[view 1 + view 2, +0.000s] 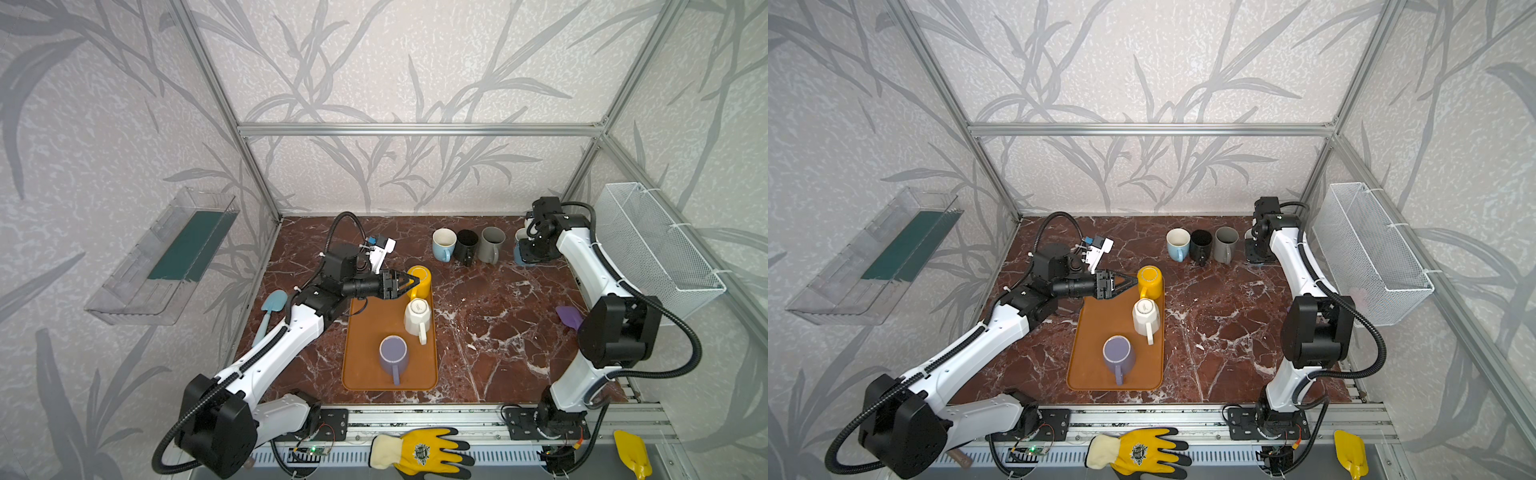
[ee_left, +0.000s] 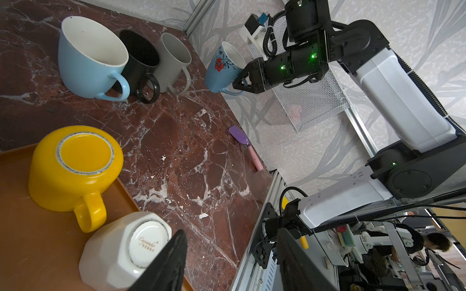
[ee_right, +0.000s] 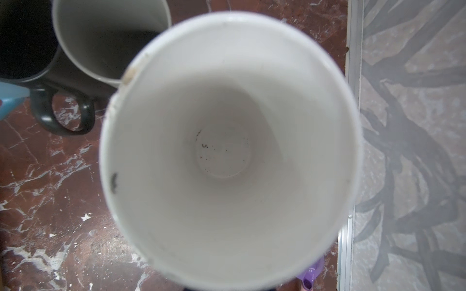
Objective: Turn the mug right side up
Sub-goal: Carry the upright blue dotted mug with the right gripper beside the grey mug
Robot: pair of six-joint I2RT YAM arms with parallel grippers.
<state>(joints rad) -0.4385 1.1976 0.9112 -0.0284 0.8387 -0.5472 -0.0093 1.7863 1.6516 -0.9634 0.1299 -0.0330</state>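
Tray (image 1: 365, 365) near: yellow mug (image 1: 419, 282) bottom-up, not yet turned. Left jaws half open, empty, held still well above it, probably waiting. Far: right jaws clamped on flowered mug (image 2: 222, 68) handle, mouth up, beside upright row (image 1: 465, 245)

Soft, even light, faint shadows; top views bow at edges; the close mug (image 3: 227, 151) looks blurred.

The tray's (image 1: 365, 328) far mug (image 1: 423, 274) sits lower than the left claw (image 1: 411, 282). Its middle mug (image 1: 417, 318) and near mug (image 1: 392, 351) sit frontward. A row of mugs (image 1: 466, 245) stands beside the right claw (image 2: 238, 84) and its held mug (image 2: 220, 70).
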